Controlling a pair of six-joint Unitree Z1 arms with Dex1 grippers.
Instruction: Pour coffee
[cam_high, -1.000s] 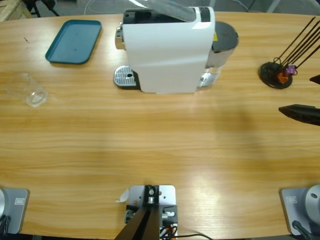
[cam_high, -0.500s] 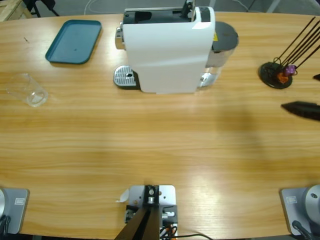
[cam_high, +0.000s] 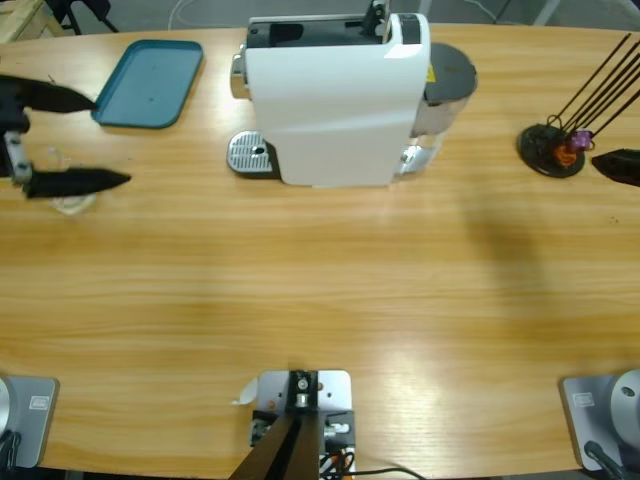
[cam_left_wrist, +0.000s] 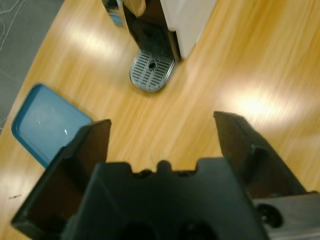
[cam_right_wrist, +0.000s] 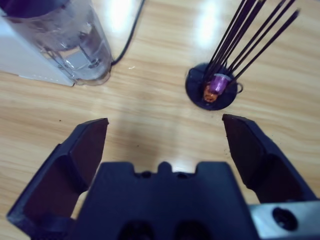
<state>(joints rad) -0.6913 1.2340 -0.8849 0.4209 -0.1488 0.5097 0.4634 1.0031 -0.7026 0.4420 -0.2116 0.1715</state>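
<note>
The left pincer (cam_high: 75, 140) has come into the high view from the left edge, where half a second ago there was only bare wood and the glass; its 2 black jaws stand wide apart, one near the teal tray (cam_high: 150, 82) and one lying across the small clear tumbler (cam_high: 70, 195). Most of the tumbler is hidden under that lower jaw; it was empty half a second ago. The tumbler sits where it sat before, near the left end of the tabletop (cam_high: 320, 290).

The right pincer (cam_high: 618, 165) has pulled back and up along the right edge: only 1 jaw tip shows now, just beside the black capsule stand (cam_high: 550, 150), while earlier it lay lower, well below the stand. Its wrist view shows the jaws spread wide over bare wood, with the stand's purple and orange capsules (cam_right_wrist: 215, 86) ahead.

The white coffee machine (cam_high: 335, 100) and its round drip grate (cam_high: 250, 153) are unchanged. No brand or writing is readable; a yellow sticker (cam_high: 432, 72) on the machine is too small to read.
</note>
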